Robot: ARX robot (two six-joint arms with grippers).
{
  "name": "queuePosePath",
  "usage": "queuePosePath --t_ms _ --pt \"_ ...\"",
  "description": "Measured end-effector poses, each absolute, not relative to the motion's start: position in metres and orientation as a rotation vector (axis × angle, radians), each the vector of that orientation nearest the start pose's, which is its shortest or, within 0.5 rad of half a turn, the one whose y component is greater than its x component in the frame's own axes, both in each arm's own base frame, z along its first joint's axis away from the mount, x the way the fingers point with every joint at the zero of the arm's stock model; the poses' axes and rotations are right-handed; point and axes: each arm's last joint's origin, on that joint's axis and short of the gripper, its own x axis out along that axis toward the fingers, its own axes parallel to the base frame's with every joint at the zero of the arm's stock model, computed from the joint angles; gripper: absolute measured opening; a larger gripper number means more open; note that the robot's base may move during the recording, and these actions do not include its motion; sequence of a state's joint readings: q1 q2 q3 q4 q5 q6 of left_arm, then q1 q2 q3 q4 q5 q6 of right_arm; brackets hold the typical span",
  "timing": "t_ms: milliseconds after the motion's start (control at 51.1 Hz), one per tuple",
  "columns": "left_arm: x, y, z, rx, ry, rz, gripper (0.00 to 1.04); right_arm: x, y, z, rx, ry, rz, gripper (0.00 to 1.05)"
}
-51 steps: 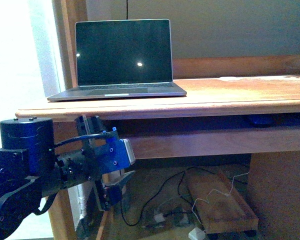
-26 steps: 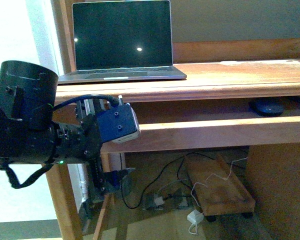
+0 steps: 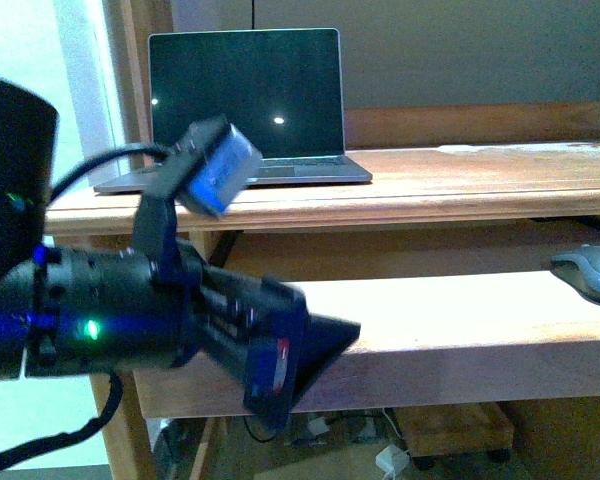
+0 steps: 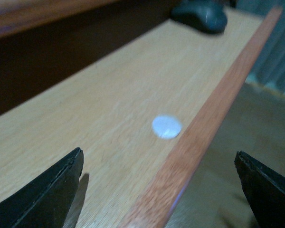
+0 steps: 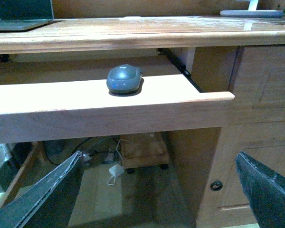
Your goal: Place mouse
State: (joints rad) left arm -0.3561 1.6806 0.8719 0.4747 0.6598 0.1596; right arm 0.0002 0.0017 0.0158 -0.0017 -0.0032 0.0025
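Note:
The dark grey oval mouse (image 3: 592, 270) lies on the pulled-out keyboard shelf (image 3: 440, 320) under the desk, right of the shelf's middle. It shows in the right wrist view (image 5: 124, 79) and far along the shelf in the left wrist view (image 4: 202, 16). My left gripper (image 3: 305, 350) is open and empty, low at the shelf's left front; its jaws straddle the shelf's front rim (image 4: 209, 114). My right gripper (image 5: 159, 194) is open and empty, in front of and below the shelf, out of the front view.
An open laptop (image 3: 242, 100) with a dark screen stands on the desk top (image 3: 480, 175) at the left. A small white dot (image 4: 166, 127) marks the shelf. Cables and a wooden board (image 5: 141, 151) lie on the floor. A cabinet door (image 5: 256, 123) is at the right.
The left arm has risen and swung forward to the shelf's front edge. The shelf now stands further out and brighter, with the mouse in plain sight at the right.

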Motion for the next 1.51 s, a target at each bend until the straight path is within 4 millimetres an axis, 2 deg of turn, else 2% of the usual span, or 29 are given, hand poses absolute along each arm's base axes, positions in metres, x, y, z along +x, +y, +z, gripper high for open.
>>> queuePosePath --t_ms 78,157,294,353,411,490,529,607,725,783,862,901,940,1018,1116,1195,1273,1390,1508 --pt "0.306 -0.139 0.234 -0.123 0.216 -0.964 0.97 0.097 0.000 0.169 0.002 -0.012 0.003 0.97" --pt "0.296 -0.137 0.256 -0.245 0.185 -0.903 0.97 0.097 0.000 0.169 0.002 -0.012 0.003 0.97" --pt "0.271 -0.123 0.273 -0.410 0.164 -0.716 0.97 0.097 0.000 0.168 0.002 -0.012 0.003 0.97" --pt "0.256 -0.115 0.273 -0.450 0.165 -0.628 0.96 0.097 0.000 0.168 0.002 -0.012 0.003 0.97" --pt "0.240 -0.105 0.270 -0.338 0.044 -0.306 0.83 0.097 0.000 0.168 0.002 -0.012 0.005 0.97" --pt "0.223 -0.081 0.256 -0.154 -0.012 -0.043 0.65 0.097 0.000 0.169 0.002 -0.012 0.001 0.97" --pt "0.217 -0.072 0.248 -0.107 -0.007 -0.016 0.58 0.097 0.000 0.168 0.004 -0.010 0.001 0.97" --pt "0.207 -0.061 0.235 -0.059 0.007 -0.006 0.46 0.097 0.000 0.166 0.055 0.114 0.016 0.97" --pt "0.196 -0.050 0.223 -0.031 0.010 -0.016 0.30 0.099 -0.002 0.171 0.103 0.201 -0.009 0.97" --pt "0.190 -0.044 0.218 -0.023 0.011 -0.013 0.21 0.099 -0.003 0.181 0.114 0.189 -0.017 0.97" --pt "0.183 -0.037 0.213 -0.020 0.007 -0.008 0.08 0.106 -0.003 0.206 0.121 0.127 -0.014 0.97" --pt "0.179 -0.035 0.209 -0.018 0.009 -0.010 0.03 0.111 -0.002 0.220 0.119 0.081 -0.009 0.97" --pt "0.175 -0.031 0.206 -0.015 0.007 -0.008 0.03 0.122 -0.001 0.238 0.111 0.035 -0.014 0.97" --pt "0.170 -0.027 0.202 -0.014 0.004 -0.006 0.03 0.141 0.004 0.260 0.096 -0.018 -0.001 0.97" --pt "0.161 -0.021 0.195 -0.013 0.004 -0.008 0.03 0.188 0.021 0.285 0.056 -0.015 0.045 0.97" --pt "0.156 -0.018 0.191 -0.013 0.006 -0.008 0.03 0.214 0.035 0.293 0.023 0.018 0.060 0.97" --pt "0.150 -0.014 0.187 -0.012 0.006 -0.007 0.03 0.251 0.058 0.296 -0.029 0.095 0.084 0.97" --pt "0.144 -0.010 0.183 -0.011 0.006 -0.029 0.03 0.276 0.077 0.296 -0.062 0.169 0.100 0.97" --pt "0.138 -0.001 0.180 -0.011 0.006 0.003 0.03 0.300 0.088 0.291 -0.085 0.260 0.073 0.97"
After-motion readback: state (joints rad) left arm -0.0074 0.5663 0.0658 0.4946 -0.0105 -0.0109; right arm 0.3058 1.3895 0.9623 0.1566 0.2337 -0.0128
